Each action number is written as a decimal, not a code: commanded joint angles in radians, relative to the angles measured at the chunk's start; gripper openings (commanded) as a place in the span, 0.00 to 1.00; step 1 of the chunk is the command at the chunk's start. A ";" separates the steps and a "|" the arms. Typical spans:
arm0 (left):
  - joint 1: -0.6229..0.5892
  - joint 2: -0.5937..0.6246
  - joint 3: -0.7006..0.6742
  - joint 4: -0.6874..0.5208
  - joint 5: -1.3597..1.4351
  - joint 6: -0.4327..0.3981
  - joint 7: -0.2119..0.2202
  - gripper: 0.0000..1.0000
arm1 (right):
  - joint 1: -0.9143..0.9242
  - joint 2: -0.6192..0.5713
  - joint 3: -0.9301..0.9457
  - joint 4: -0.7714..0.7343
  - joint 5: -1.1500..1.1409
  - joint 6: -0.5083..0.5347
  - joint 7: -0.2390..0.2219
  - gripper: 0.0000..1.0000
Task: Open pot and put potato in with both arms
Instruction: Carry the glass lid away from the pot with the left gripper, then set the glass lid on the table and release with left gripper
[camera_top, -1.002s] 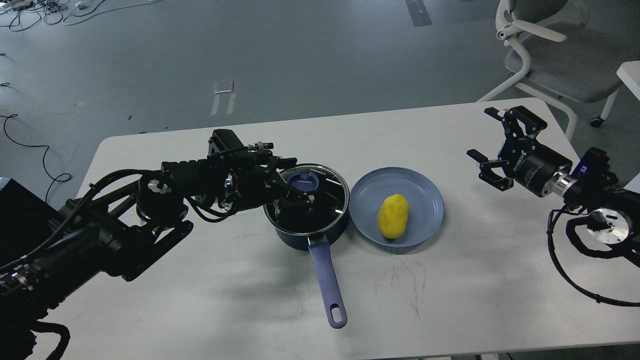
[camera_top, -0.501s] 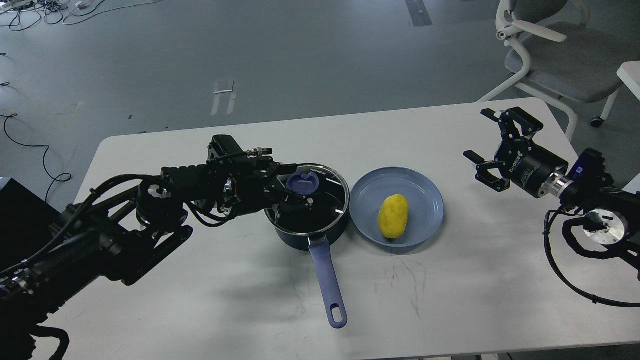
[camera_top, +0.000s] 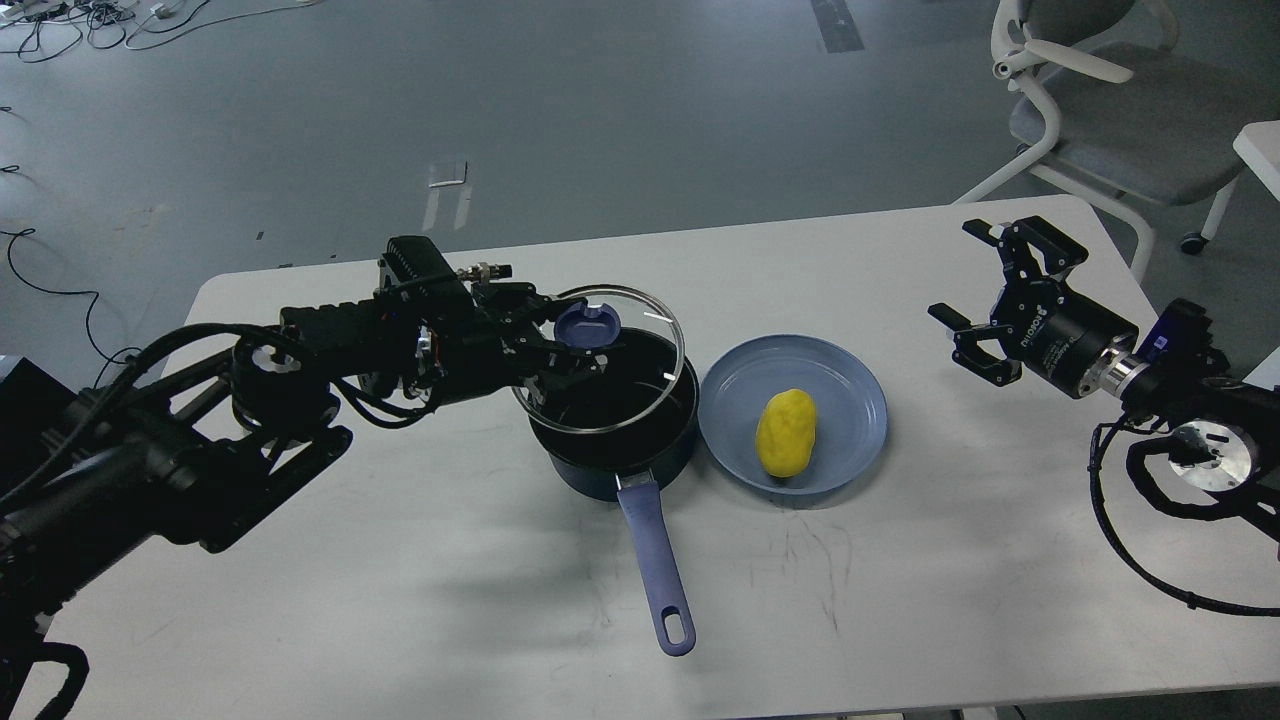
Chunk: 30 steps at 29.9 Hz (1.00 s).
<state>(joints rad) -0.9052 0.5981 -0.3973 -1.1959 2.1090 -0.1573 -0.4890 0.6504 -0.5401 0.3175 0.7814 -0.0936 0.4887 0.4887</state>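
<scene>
Head view, catalogue of items on the white table (camera_top: 400, 560).

1. Left gripper (camera_top: 578, 342): fingers pinched on the blue knob (camera_top: 588, 322) of the glass lid (camera_top: 600, 360); lid raised and tilted, overlapping the pot's rim at 10 o'clock.
2. Pot (camera_top: 620, 440): dark, open at its 3 o'clock side, blue handle (camera_top: 655, 560) pointing to 6 o'clock.
3. Potato (camera_top: 786, 431): yellow, lying in the blue plate (camera_top: 850, 380), just beside the pot at 3 o'clock.
4. Right gripper (camera_top: 985, 300): fingers spread, empty, well apart from the plate at 3 o'clock.

Handling note: judged step is lid removal. Carry the lid clear toward 9 o'clock, kept level so it cannot slip from the knob grip, and free the pot's mouth before the right arm approaches the potato.
</scene>
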 joint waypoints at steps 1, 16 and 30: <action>-0.012 0.124 0.005 -0.010 -0.037 0.034 0.000 0.35 | 0.000 -0.001 -0.003 -0.002 0.000 0.000 0.000 1.00; 0.233 0.312 0.071 0.160 -0.095 0.303 0.000 0.37 | 0.000 0.003 -0.017 -0.004 -0.003 0.000 0.000 1.00; 0.327 0.215 0.083 0.340 -0.173 0.354 0.000 0.39 | 0.003 0.005 -0.018 -0.004 -0.005 0.000 0.000 1.00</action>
<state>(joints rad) -0.5889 0.8335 -0.3144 -0.8702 1.9360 0.1847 -0.4887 0.6537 -0.5356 0.2995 0.7777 -0.0981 0.4887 0.4887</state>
